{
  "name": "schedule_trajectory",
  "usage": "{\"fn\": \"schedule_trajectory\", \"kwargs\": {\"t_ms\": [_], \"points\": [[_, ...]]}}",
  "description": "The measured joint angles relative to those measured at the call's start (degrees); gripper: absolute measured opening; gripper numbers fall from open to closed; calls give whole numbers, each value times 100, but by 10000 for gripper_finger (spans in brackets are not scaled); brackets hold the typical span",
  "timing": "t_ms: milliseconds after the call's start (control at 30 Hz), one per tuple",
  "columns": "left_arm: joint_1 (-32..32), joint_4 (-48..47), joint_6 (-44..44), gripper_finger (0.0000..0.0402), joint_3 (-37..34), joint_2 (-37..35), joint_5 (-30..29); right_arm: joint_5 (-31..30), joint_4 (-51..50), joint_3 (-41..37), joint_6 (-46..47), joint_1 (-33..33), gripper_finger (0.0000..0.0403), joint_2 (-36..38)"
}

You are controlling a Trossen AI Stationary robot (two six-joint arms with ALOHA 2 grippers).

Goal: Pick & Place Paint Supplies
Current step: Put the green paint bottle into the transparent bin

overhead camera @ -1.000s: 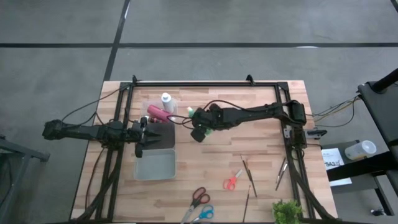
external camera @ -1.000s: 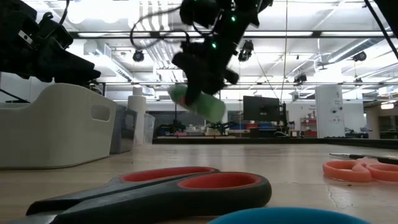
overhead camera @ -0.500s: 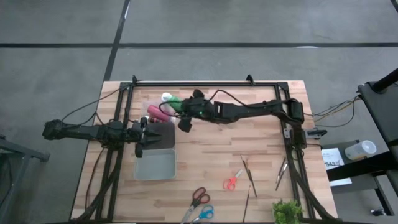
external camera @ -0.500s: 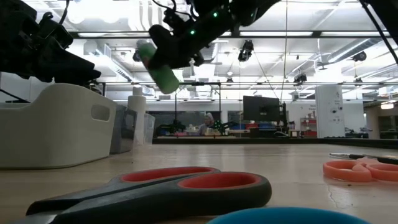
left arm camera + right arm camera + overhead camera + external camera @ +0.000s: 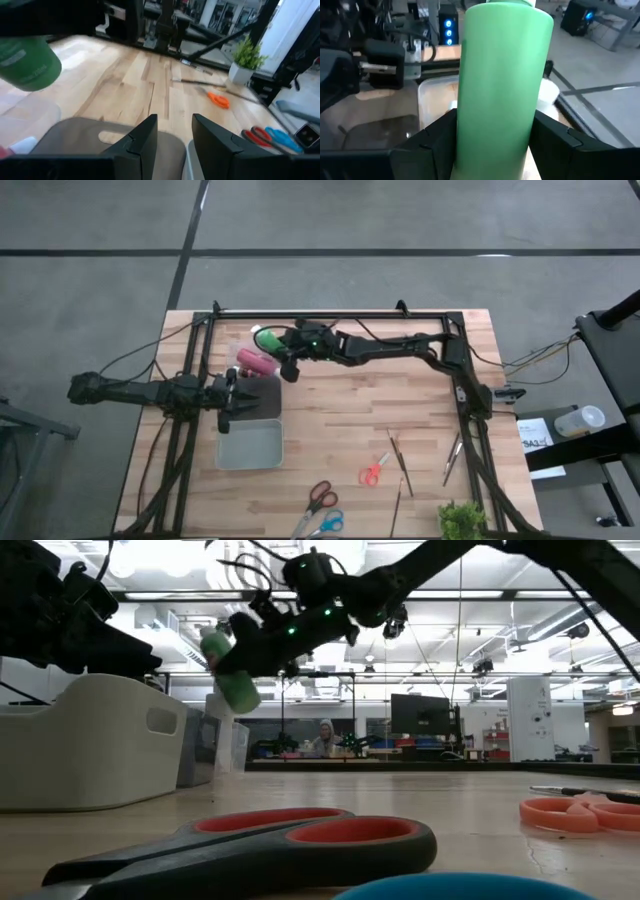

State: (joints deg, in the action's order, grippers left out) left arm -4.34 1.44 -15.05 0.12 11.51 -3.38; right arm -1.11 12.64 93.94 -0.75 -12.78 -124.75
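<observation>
Gripping a plain green bottle [image 5: 501, 85], right jaws clamped; left jaws apart.

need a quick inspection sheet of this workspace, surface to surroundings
surface: wooden table inside a black frame.
job's things: green bottle carried above the clear bin; red bottle lying in that bin; brushes on the table's right part; white bottle partly visible.
clutter: dark bin, grey bin, orange scissors, red scissors, blue scissors, small plant.
grippers: right gripper shut on the green bottle; left gripper over the dark bin, jaws open, empty.
cables: black leads run along both arms.
surroundings: grey floor; a person far behind in the low view.
</observation>
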Motion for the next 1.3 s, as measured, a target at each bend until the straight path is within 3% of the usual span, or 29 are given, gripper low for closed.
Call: {"fn": "schedule_trajectory", "kwargs": {"t_ms": [200,400,633,967,1300], "points": [[1,1,-1,130,-1,25,-2,160,-422,859,-226,-1,203,-641],[2,-3,0,130,0,76,0,176,-1970,2130,-421,-20,203,-1223],[2,-5,0,130,0,113,0,422,-3080,3233,-438,-24,203,-1783],[0,-2,0,130,-2,110,0,479,-3388,3516,-179,-26,209,-1954],[2,-3,0,130,-1,109,0,493,-3434,3491,-262,-23,286,-1954]]}}
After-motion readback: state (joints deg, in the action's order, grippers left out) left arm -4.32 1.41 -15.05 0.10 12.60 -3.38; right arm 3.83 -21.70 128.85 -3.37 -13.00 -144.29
